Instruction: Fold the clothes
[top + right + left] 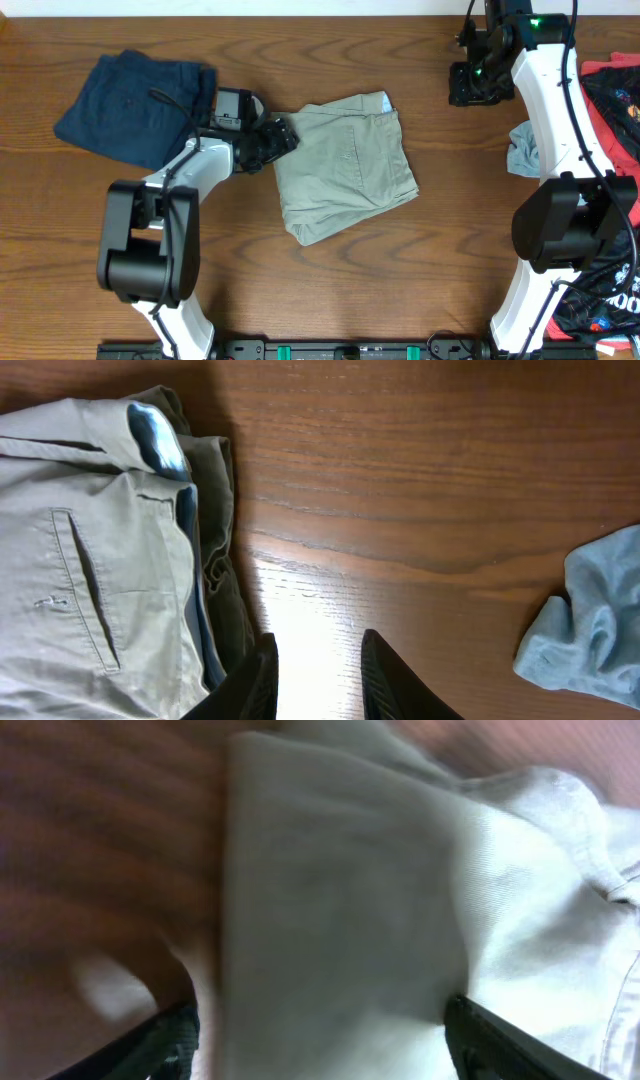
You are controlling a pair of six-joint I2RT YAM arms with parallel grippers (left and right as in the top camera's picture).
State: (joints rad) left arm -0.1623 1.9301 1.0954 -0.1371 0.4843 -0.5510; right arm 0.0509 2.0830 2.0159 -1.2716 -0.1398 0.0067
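Khaki shorts [345, 165] lie folded at the middle of the wooden surface [400, 280], a welt pocket facing up. Left claw [283, 138] sits at their left edge, fingers spread wide, with blurred khaki cloth filling the gap between them. Right claw [318, 680] hangs spread and empty over bare wood, between the shorts and a crumpled light blue garment [590, 620]. Navy garment [135, 95] lies folded at the far left, and a red-and-black printed one [615, 85] lies at the right edge.

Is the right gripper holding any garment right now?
No, the right gripper hangs over bare table, with nothing between its fingers.
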